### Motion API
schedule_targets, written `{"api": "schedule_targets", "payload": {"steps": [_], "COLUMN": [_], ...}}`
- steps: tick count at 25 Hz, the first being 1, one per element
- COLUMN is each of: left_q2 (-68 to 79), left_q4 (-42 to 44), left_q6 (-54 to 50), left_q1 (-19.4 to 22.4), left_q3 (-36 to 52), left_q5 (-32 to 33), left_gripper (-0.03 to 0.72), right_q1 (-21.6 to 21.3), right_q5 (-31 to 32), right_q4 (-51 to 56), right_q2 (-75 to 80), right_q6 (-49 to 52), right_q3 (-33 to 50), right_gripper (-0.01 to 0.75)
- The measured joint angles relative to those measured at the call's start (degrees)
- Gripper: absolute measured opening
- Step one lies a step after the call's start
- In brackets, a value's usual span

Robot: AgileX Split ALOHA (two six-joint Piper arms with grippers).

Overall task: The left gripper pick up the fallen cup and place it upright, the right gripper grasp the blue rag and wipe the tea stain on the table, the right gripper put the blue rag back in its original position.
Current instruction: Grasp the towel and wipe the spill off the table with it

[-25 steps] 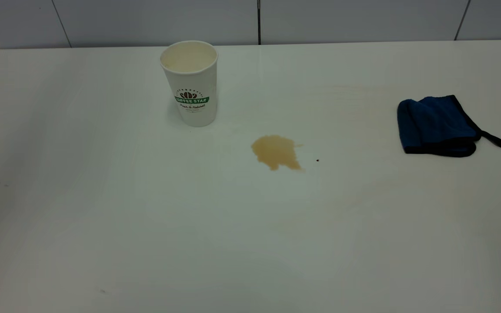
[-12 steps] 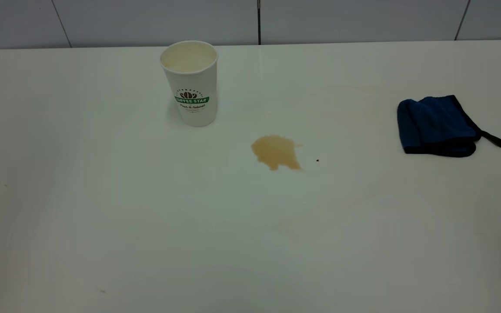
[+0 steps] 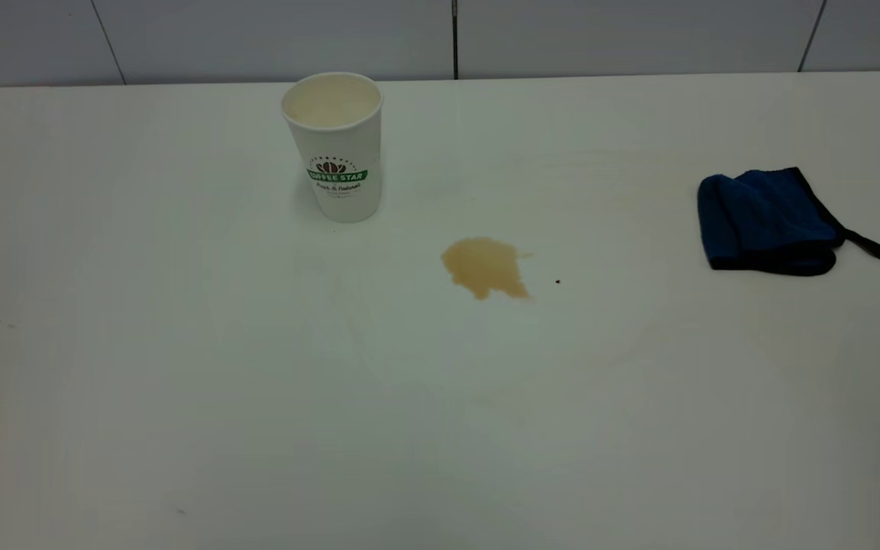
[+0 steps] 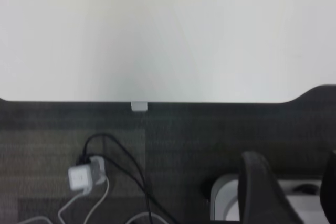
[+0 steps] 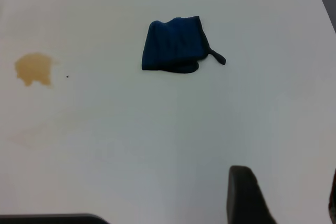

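My right hand [image 5: 283, 195] shows only as one dark finger [image 5: 245, 195] and a sliver of the other at the frame's edge in its wrist view, the two set wide apart with nothing between them, so it is released and hangs above bare desk [image 5: 157, 145], well apart from the blue rag [image 5: 173, 45]. My left hand [image 4: 294, 192] also shows only as a dark finger [image 4: 260, 192] and a sliver at the frame's edge, spread and holding nothing; it sits out past the desk's near edge, over a dark floor [image 4: 173, 150] with a white plug [image 4: 80, 178] and black cable [image 4: 126, 166]. Neither hand appears in the exterior view.

Taking the tea stain [image 3: 484, 267] as the landmark: it is a small light-brown blotch near the middle of the desk [image 3: 257, 397], unwiped. The cup [image 3: 334, 145] stands upright to the stain's left and farther back, near but not touching it, its long axis vertical, mouth up, green logo toward the camera. A tiny dark speck [image 3: 558, 282] lies just right of the stain. The blue rag [image 3: 768, 221] lies crumpled well to the stain's right, its longer side running roughly left to right, with a black loop [image 3: 868, 246] pointing away from the stain.
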Motion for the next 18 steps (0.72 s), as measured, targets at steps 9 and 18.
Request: {"api": "schedule_targets", "payload": {"steps": [9, 18], "left_q2": [-15.7, -22.9], "left_q4": [0.0, 0.0], "left_q6": [0.2, 0.2], "left_q1": [0.0, 0.0], "left_q3": [1.3, 1.8], "left_q5": [0.6, 1.6], "left_gripper": [0.326, 0.326], "right_q1": [0.0, 0.0], "right_q5": [0.0, 0.0], "right_q4": [0.0, 0.0], "right_q2": [0.0, 0.0], "right_q6": [0.0, 0.0], "right_q3": [0.0, 0.0], "right_gripper": [0.416, 0.416]}}
